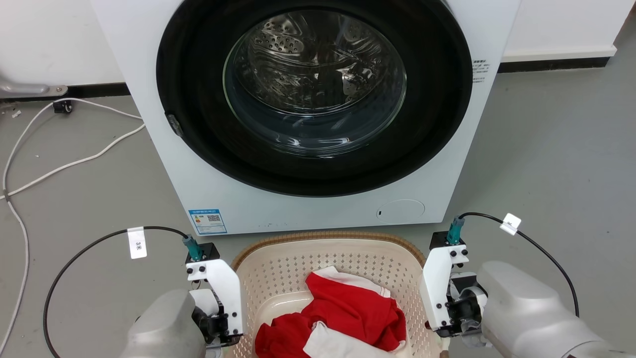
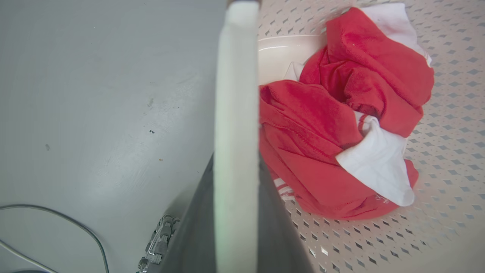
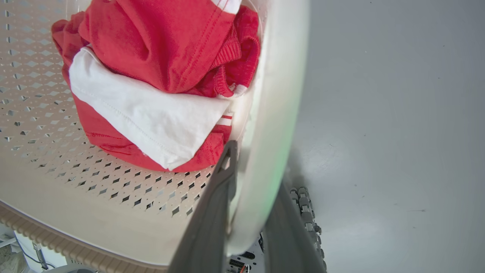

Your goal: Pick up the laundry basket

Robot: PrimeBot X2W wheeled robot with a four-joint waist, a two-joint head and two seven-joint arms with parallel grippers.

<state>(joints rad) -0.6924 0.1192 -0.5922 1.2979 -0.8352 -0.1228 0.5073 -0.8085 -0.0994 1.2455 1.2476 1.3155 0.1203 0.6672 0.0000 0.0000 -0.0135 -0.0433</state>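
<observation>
Head view: shows laundry basket (image 1: 298,263) at bottom centre, on or just above grey floor (image 1: 546,149) (can't tell which), just in front of washing machine (image 1: 164,174); prob. parked there for loading or unloading. Holds a crumpled red-and-white clothing bundle (image 1: 348,308); impossible to count pieces. Flanked by left gripper (image 2: 237,163) at lower left and right gripper (image 3: 255,167) at lower right, one per side for a level lift. Wrist views: dark fingers (image 2: 197,227) astride a white handle (image 2: 235,94) on each side, pinching it from both faces, apparently ready to raise. Count: 1 basket, 2 handles, 2 grippers, 1 washer.
</observation>
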